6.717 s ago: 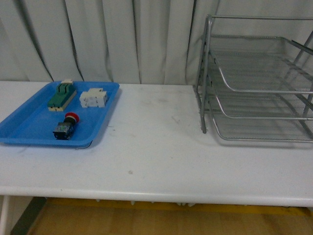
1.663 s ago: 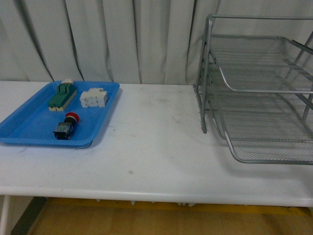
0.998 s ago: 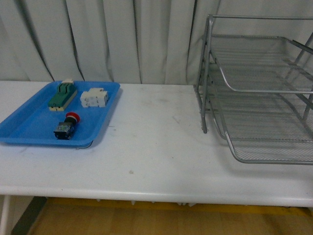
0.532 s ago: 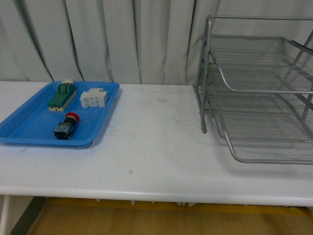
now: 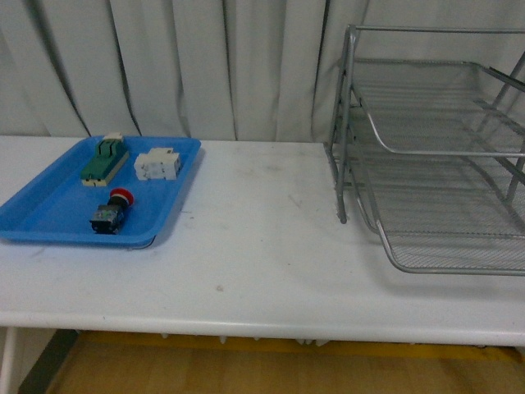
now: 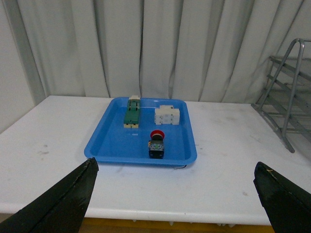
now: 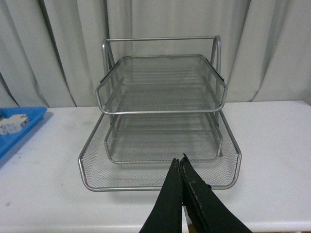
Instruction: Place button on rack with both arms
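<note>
The left claw (image 6: 175, 204) has matte black, tapering, wedge-shaped fingers (image 6: 63, 201). The right claw (image 7: 181, 162) has slim black fingers narrowing to points.

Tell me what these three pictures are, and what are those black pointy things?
They come from a robot with two arms. One camera sits on its body and one on each wrist. The black shapes are its jaws: the left gripper is wide open, the right gripper is pinched shut, and neither holds anything. On the white table sits a blue tray holding the red-capped button, a white block and a green-and-beige block. On the other side stands the silver rack, its middle shelf sticking out further than the others. The button goes there.
</note>
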